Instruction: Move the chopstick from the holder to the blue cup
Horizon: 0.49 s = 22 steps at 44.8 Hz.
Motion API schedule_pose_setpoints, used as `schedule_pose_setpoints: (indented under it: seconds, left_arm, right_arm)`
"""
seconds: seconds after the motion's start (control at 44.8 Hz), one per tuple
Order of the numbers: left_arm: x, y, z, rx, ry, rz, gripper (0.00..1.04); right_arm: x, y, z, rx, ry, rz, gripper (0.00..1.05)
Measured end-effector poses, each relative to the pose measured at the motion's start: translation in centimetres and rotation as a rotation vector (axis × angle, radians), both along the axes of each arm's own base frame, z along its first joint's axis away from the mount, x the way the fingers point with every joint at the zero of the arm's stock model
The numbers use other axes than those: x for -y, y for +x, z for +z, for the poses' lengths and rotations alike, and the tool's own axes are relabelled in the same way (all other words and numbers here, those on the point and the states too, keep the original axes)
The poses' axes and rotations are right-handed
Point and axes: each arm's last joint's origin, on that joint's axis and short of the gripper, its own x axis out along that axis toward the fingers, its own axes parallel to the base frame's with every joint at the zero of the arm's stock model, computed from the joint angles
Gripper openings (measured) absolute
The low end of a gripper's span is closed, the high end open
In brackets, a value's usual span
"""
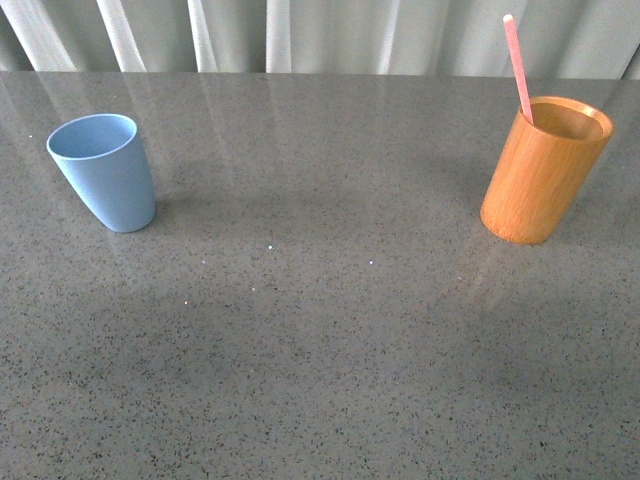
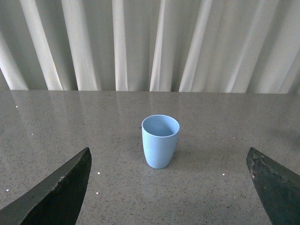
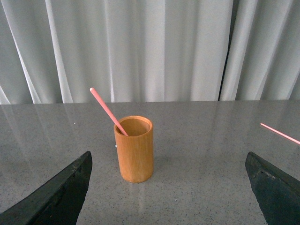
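The blue cup (image 1: 103,170) stands upright and empty on the grey table's left side. On the right side stands the orange-brown holder (image 1: 543,170), with one pink-red chopstick (image 1: 517,68) leaning out of it. Neither gripper shows in the front view. In the left wrist view my left gripper (image 2: 171,176) is open, its dark fingers wide apart, and the blue cup (image 2: 160,140) stands some way ahead of it. My right gripper (image 3: 171,176) is open too. The holder (image 3: 135,152) with the chopstick (image 3: 107,110) stands ahead of it, slightly off centre.
The speckled grey table (image 1: 320,330) ends at a white pleated curtain (image 1: 300,30) along its far edge. In the right wrist view a second thin pink stick (image 3: 280,133) lies on the table, off to one side of the holder.
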Motion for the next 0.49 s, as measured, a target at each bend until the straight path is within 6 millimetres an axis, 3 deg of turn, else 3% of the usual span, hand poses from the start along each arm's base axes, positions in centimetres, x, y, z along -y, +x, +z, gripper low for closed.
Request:
schedule_pose_setpoints:
  seconds: [0.491]
  left_arm:
    - [0.0,0.0,0.0,0.0,0.0,0.0,0.98]
  right_arm:
    - [0.0,0.0,0.01,0.0,0.0,0.0,0.95]
